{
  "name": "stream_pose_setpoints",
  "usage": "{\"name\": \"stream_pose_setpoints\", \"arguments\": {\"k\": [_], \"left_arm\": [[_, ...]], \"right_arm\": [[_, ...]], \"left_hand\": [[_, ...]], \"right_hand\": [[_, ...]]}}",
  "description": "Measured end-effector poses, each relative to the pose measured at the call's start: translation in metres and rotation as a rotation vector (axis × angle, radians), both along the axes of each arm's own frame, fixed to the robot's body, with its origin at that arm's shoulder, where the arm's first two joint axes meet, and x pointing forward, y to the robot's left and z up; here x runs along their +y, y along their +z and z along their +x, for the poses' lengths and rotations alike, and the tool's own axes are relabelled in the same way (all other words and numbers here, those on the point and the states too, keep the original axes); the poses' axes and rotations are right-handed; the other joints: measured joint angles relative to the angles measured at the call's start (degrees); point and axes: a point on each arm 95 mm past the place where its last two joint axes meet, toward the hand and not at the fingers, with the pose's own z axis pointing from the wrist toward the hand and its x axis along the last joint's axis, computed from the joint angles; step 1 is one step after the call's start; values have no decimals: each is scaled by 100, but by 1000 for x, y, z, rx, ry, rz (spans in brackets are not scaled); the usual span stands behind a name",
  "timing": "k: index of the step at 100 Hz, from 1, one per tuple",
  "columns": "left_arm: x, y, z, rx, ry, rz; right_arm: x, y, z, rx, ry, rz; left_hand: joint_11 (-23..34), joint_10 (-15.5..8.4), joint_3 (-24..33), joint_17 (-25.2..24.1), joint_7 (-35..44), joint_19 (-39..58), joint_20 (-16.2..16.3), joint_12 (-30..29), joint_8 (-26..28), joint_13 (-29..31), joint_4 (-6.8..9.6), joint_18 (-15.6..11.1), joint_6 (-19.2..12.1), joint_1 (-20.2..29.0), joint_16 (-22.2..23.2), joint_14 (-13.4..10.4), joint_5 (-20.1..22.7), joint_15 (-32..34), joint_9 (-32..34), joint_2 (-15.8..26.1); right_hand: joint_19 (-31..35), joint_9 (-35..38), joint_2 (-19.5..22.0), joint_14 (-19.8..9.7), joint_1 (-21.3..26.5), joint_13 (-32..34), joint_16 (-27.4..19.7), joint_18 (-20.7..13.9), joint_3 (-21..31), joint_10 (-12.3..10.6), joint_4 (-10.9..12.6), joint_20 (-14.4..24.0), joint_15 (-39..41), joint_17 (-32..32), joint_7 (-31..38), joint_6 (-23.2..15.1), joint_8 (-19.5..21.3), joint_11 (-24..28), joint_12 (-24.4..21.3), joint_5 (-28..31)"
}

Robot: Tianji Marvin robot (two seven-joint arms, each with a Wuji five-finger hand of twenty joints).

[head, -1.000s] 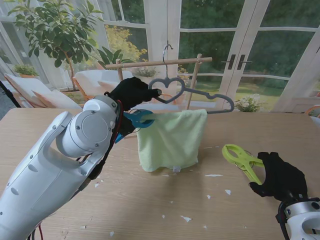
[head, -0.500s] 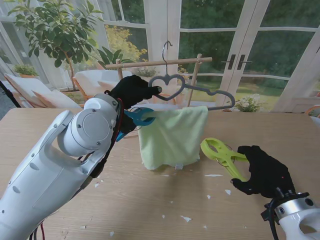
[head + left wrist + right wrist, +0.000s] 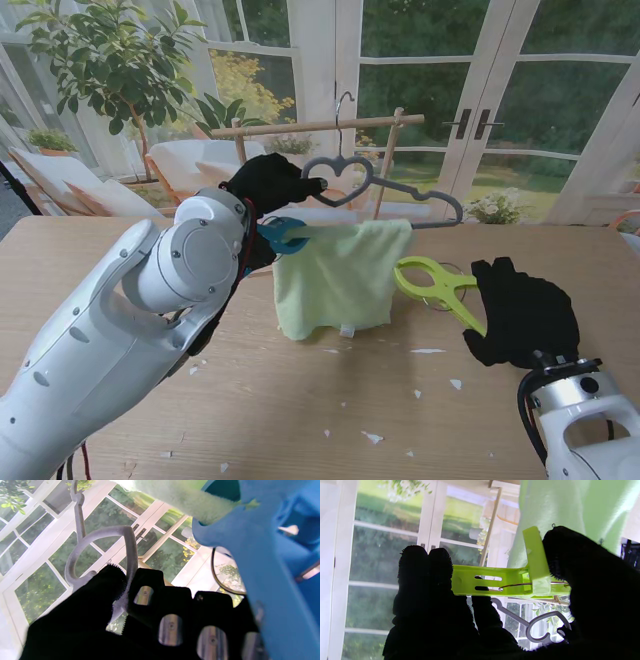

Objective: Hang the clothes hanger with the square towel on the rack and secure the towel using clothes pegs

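Stand view: left hand [image 3: 268,182] grips the grey hanger [image 3: 385,185], right hand [image 3: 523,310] clutches a green peg [image 3: 432,282], its handles hidden by glove

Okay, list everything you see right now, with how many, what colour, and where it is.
Hanger: one, grey, hook not on the rack, heart loop held by the left hand.
Towel: one, pale green, draped over the hanger bar.
Blue peg: one, at the towel's left top corner.
Green peg: one, lime, in the right hand, just right of the towel.
Rack: one, wooden, at the far table edge.
Table: one, wooden, with small white scraps.
Plant: one, green, far left, beyond the table.
Glass doors: white frames, behind the rack.
Left hand: black glove, shut on the hanger.
Right hand: black glove, shut on the green peg.
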Motion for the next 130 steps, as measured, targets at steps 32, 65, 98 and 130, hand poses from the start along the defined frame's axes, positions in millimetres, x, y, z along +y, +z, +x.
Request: {"name": "stream_pose_setpoints", "arguments": {"k": [32, 65, 98, 130], "left_arm": [[-10, 4, -4, 6, -11, 15], [-13, 7, -9, -6, -15, 19], [-16, 8, -12, -15, -25, 35], [-18, 9, -14, -17, -35, 33]], "right_arm": [[16, 22, 21, -81, -44, -191], [21, 34, 30, -117, -83, -279], [23, 41, 30, -176, -92, -282], [24, 44, 36, -152, -125, -311]], "left_hand": [[1, 0, -115, 0, 0, 0, 0, 0, 1, 0, 1, -21, 0, 100, 0, -19, 0, 1, 0, 2], [1, 0, -145, 0, 0, 1, 0, 0, 1, 0, 1, -31, 0, 126, 0, -28, 0, 1, 0, 2], [1, 0, -151, 0, 0, 1, 0, 0, 1, 0, 1, -92, 0, 129, 0, -46, 0, 1, 0, 3], [1, 0, -209, 0, 0, 2, 0, 0, 1, 0, 2, -98, 0, 160, 0, -50, 0, 1, 0, 6]], "right_hand": [[317, 259, 0, -63, 9, 295, 160, 3, 0, 0, -1, 0, 221, 292, 4, -16, 8, -2, 48, 181], [723, 402, -426, -147, 798, 570, 187, -32, 0, 0, -366, 0, 548, 613, 123, -95, 6, -5, 118, 360], [1088, 629, -487, -225, 1300, 852, 223, -64, 0, 0, -589, 0, 833, 925, 416, -144, -94, -5, 192, 447], [1160, 644, -487, -233, 1369, 859, 235, -66, 0, 0, -589, 0, 907, 942, 472, -156, -144, -5, 238, 447]]}}
